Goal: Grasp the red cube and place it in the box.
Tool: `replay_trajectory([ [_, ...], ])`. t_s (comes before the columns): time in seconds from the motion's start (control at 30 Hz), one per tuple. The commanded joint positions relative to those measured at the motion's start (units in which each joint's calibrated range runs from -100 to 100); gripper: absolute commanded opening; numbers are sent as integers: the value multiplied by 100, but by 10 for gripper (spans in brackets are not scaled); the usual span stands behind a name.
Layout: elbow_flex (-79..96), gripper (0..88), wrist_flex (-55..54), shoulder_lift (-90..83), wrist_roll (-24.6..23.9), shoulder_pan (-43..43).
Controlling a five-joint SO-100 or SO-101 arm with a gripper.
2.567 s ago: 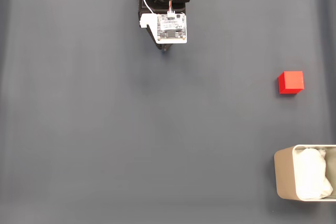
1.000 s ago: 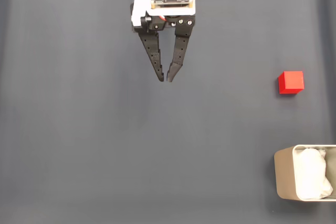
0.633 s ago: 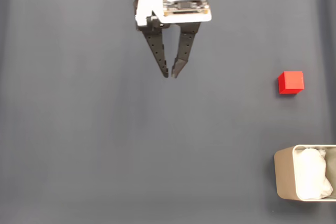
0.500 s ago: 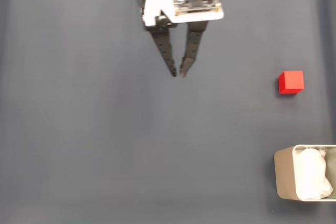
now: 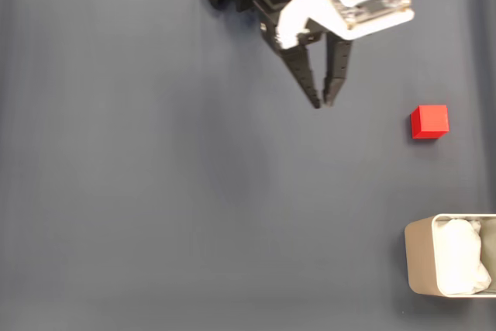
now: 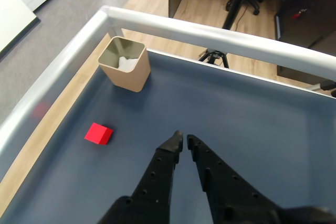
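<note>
The red cube (image 5: 429, 122) lies on the dark mat at the right of the fixed view; the wrist view has the red cube (image 6: 98, 133) at lower left. The beige box (image 5: 423, 267) with white padding sits at the lower right corner of the fixed view, and the wrist view shows the box (image 6: 125, 64) at upper left. My gripper (image 5: 322, 101) hangs above the mat well to the left of the cube, its black fingers nearly together with nothing between them. In the wrist view the gripper (image 6: 184, 139) points at bare mat right of the cube.
A dark grey mat (image 5: 155, 191) covers the table. A silver rail (image 6: 220, 38) borders the mat's far edge and left side in the wrist view. Beyond it are a wooden floor and a tripod base (image 6: 214, 56).
The arm has swung right toward the cube, the fingertips going from about the mat's centre line to nearer the cube. The fingers stay nearly together. Cube and box have not moved.
</note>
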Motion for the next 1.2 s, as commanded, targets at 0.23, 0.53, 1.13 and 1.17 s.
replay_trajectory([
  [0.23,77,0,21,-47,34,-958],
  [0.53,524,45,-159,-125,0,-1746],
  [1.13,2038,191,-1914,-21,147,-2265],
  [1.17,2093,195,-2036,31,151,-2272],
])
